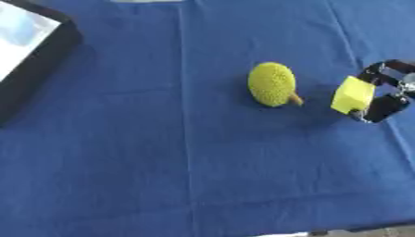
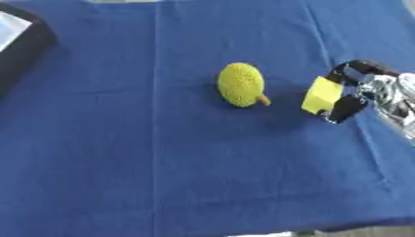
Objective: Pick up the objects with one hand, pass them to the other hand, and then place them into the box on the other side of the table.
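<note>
Right hand holds block, ready for handover.
Right hand [image 2: 362,90] fingers curled round the yellow block [image 2: 323,95], clear of the blue cloth [image 2: 162,162]; bumpy fruit [image 2: 241,84] lies beside; box [image 1: 32,51] far left.

Right hand [image 2: 365,90] comes in from the right edge, black fingers [image 2: 347,108] curled round a yellow block [image 2: 323,95], holding it just above the blue cloth [image 2: 162,162] covering the bench. Bumpy yellow-green fruit [image 2: 241,84] with a short brownish stem lies near the block, to its left, not touching. Black box [image 2: 24,46] with a pale inside sits at the top left corner, probably open, mostly cut off.
</note>
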`<state>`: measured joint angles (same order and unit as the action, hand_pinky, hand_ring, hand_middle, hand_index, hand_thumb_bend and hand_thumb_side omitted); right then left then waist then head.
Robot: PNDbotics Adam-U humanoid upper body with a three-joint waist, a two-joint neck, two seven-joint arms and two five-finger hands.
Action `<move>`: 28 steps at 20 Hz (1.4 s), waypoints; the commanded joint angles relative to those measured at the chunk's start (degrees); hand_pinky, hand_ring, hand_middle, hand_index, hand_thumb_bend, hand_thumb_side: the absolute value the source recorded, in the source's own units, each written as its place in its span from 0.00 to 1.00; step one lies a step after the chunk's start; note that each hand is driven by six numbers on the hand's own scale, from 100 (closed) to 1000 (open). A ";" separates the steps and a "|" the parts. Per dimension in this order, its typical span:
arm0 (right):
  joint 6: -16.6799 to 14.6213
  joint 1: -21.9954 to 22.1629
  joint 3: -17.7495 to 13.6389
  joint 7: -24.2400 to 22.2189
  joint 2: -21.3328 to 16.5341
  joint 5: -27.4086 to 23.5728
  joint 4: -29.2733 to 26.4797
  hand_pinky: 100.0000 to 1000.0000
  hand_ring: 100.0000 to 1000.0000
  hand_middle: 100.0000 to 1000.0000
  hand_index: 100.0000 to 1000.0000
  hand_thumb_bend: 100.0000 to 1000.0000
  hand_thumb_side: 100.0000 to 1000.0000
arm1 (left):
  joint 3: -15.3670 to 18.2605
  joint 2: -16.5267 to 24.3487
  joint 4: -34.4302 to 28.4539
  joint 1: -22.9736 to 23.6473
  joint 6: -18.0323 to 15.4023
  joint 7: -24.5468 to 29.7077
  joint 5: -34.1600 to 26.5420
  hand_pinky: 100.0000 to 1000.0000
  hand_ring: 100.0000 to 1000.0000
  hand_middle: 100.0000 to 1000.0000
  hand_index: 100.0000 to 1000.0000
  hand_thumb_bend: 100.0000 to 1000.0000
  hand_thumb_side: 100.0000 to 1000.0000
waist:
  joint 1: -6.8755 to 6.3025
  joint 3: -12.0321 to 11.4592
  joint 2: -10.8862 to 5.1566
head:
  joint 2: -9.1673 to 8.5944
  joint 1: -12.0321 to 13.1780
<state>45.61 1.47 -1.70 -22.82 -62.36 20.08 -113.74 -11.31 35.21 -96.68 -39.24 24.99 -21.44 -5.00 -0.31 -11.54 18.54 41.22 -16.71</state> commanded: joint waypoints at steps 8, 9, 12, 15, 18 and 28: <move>0.51 -0.45 -0.21 1.24 -1.77 -0.97 -0.85 0.99 0.74 0.61 0.65 0.30 0.00 | 0.84 1.14 -0.71 -0.59 -0.07 0.30 0.10 0.79 0.60 0.52 0.69 0.00 0.51 | 0.14 -0.46 -0.95 | -0.51 -0.18; 0.37 -0.36 -0.25 1.59 -1.75 -1.08 -0.85 0.99 0.72 0.60 0.64 0.30 0.00 | 0.84 1.15 -0.71 -0.60 -0.08 0.31 0.09 0.79 0.60 0.52 0.69 0.00 0.51 | 0.16 -0.48 -0.99 | -0.51 -0.17; 0.02 -0.02 -0.36 2.80 -1.67 -1.35 -0.85 0.99 0.70 0.57 0.61 0.28 0.00 | 0.82 1.15 -0.67 -0.60 -0.10 0.36 0.06 0.79 0.59 0.52 0.69 0.00 0.51 | 0.28 -0.49 -1.14 | -0.54 -0.13; -0.22 0.28 -0.44 3.87 -1.54 -1.28 -0.85 0.99 0.68 0.55 0.59 0.26 0.00 | 0.79 1.10 -0.61 -0.55 -0.13 0.39 0.02 0.79 0.60 0.52 0.69 0.00 0.51 | 0.40 -0.44 -1.29 | -0.64 -0.06; -0.14 0.50 -0.56 5.09 -1.43 -0.67 -0.85 0.98 0.65 0.52 0.57 0.26 0.00 | 0.79 1.14 -0.57 -0.48 -0.18 0.41 -0.03 0.79 0.59 0.52 0.69 0.00 0.51 | 0.49 -0.37 -1.49 | -0.62 0.00; -2.35 0.52 -3.32 11.37 -0.66 -1.08 -0.85 0.81 0.59 0.49 0.54 0.24 0.00 | 0.87 1.63 -0.47 -0.15 -0.25 0.60 -0.10 0.79 0.60 0.52 0.69 0.00 0.51 | 0.73 0.53 -2.57 | 0.00 0.58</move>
<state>43.63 2.07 -3.58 -12.48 -61.73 19.23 -113.74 -11.29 35.20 -96.64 -38.80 24.84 -21.04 -4.98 0.38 -11.03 17.52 41.24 -16.29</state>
